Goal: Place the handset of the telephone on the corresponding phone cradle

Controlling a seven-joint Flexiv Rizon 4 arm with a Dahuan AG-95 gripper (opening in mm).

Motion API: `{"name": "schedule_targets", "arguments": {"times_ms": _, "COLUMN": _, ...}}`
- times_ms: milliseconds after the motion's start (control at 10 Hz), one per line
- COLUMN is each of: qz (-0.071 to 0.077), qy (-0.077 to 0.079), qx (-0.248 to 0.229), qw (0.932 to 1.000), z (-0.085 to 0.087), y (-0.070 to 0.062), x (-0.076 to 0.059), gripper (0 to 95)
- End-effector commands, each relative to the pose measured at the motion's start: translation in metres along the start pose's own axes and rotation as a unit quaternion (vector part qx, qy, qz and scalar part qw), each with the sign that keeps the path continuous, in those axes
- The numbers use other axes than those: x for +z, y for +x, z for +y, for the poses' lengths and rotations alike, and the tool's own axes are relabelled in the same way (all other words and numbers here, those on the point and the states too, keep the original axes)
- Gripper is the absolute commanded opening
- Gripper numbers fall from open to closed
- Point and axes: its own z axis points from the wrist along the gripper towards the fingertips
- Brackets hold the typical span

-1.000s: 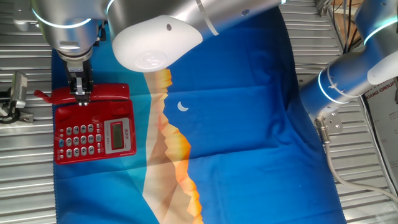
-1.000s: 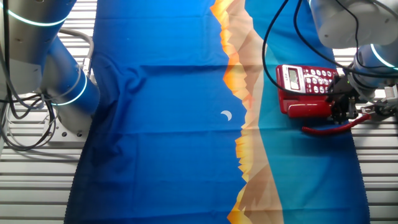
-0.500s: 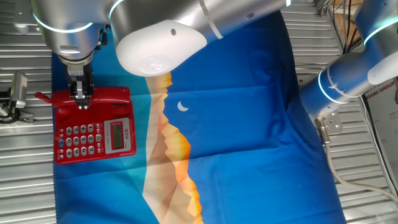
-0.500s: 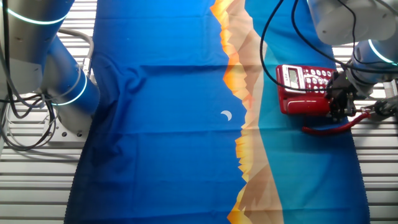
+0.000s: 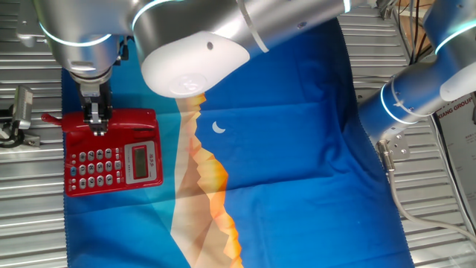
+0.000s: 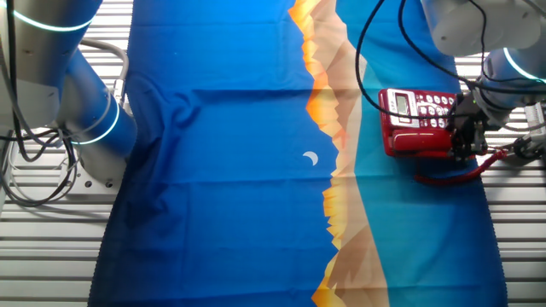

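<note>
The red telephone base (image 5: 113, 165) with grey buttons and a small display lies on the left of the blue cloth. The red handset (image 5: 130, 119) lies across the base's top edge and covers the phone cradle. My gripper (image 5: 97, 125) comes straight down on the handset's left part, fingers shut on it. In the other fixed view the base (image 6: 416, 109) is at the right. There the handset (image 6: 416, 142) runs along the base's near edge, held by the gripper (image 6: 465, 141). The red cord (image 6: 452, 176) curves away below it.
A blue cloth (image 5: 297, 149) with an orange mountain print covers the slatted metal table. A second arm (image 5: 413, 93) stands at the right edge and also shows in the other fixed view (image 6: 81, 111). A small metal fixture (image 5: 22, 112) sits left of the phone.
My gripper has carried the handset a little closer onto the base's top edge, so it now lies tight against the base. The base has not moved.
</note>
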Motion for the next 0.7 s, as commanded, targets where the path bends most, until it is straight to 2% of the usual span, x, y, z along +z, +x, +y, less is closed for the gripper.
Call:
{"name": "schedule_targets", "arguments": {"times_ms": 100, "qz": 0.001, "qy": 0.0, "qx": 0.002, "qw": 1.0, "z": 0.0032, "y": 0.0011, "x": -0.0009, "gripper": 0.0}}
{"name": "schedule_targets", "arguments": {"times_ms": 700, "qz": 0.004, "qy": -0.001, "qx": -0.021, "qw": 0.9998, "z": 0.0092, "y": 0.0047, "x": 0.0013, "gripper": 0.0}}
